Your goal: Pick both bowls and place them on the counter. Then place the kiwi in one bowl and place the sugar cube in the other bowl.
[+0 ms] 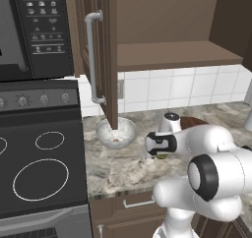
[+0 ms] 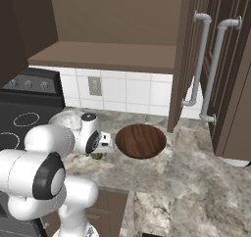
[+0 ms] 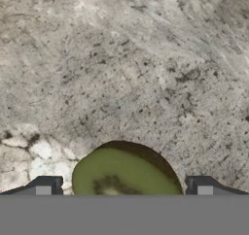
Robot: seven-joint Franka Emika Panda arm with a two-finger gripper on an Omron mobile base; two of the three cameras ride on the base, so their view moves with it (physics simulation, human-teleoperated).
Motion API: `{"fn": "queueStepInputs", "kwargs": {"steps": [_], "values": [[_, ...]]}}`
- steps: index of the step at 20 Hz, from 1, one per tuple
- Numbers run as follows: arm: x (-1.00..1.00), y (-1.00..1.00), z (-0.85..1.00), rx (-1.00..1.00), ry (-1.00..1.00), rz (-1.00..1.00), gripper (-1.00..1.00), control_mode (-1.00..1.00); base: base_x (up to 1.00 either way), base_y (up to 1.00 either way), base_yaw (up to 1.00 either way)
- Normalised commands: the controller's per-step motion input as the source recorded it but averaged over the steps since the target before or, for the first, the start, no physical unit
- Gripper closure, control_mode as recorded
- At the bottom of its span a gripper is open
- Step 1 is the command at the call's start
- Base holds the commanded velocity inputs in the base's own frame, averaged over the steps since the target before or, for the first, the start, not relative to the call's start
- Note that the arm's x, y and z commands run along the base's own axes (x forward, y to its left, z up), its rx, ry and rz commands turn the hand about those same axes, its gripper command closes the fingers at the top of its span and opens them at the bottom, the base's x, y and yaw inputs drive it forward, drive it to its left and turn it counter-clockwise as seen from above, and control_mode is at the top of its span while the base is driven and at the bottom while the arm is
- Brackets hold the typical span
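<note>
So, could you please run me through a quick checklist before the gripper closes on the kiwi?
1. Gripper open: ok, its jaws stand wide.
2. Kiwi between the fingertips: ok, roughly centred in the hand view.
3. Kiwi resting on the counter: ok.
4. Wooden bowl on the counter, empty: ok.
5. Marbled bowl on the counter: ok; it holds a small tan lump, apparently the sugar cube.
6. Fingers low enough to grip: cannot tell.
</note>
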Motion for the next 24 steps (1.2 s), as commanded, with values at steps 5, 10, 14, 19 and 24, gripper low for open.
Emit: {"fn": "queueStepInputs", "kwargs": {"steps": [5, 10, 14, 19, 24], "values": [[0.00, 0.00, -0.11, 0.00, 0.00, 0.01, -1.00, -1.00, 0.00, 0.00, 0.00], [0.00, 0.00, -0.08, 0.00, 0.00, 0.01, 1.00, -1.00, 0.00, 0.00, 0.00], [0.00, 0.00, -0.01, 0.00, 0.00, 0.02, 1.00, -1.00, 0.00, 0.00, 0.00], [-0.03, 0.00, 0.00, 0.00, 0.00, 0.03, 1.00, -1.00, 0.00, 0.00, 0.00], [-0.18, 0.00, 0.11, 0.00, -0.04, 0.05, 1.00, -1.00, 0.00, 0.00, 0.00]]}}
